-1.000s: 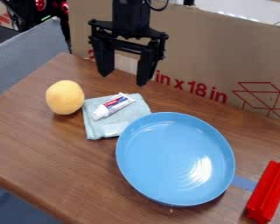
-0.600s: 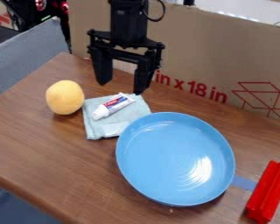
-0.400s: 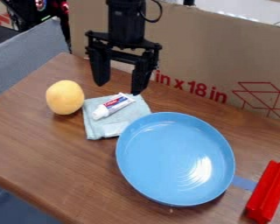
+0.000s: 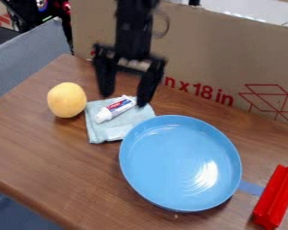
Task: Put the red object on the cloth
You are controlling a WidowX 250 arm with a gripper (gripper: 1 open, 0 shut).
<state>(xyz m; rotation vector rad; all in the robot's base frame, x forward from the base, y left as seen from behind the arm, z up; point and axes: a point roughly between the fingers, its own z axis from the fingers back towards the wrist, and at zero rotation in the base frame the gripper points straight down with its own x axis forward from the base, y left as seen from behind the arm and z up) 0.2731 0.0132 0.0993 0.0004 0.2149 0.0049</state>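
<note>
The red object (image 4: 275, 196), a long flat red bar, lies at the table's right front edge, partly cut off by the frame. The cloth (image 4: 107, 128), pale green and folded, lies left of centre with a white toothpaste tube (image 4: 120, 109) resting on it. My gripper (image 4: 127, 93) hangs open just above and behind the tube and cloth, pointing nearly straight down, its black fingers (image 4: 102, 83) spread wide with nothing between them. It is far from the red object.
A large blue plate (image 4: 216, 185) fills the table's middle between cloth and red object. An orange ball (image 4: 66, 99) sits left of the cloth. A cardboard box (image 4: 230, 54) stands along the back. A grey chair is at far left.
The gripper has sunk toward the tube and cloth and drifted slightly left, staying open. Nothing on the table has moved.
</note>
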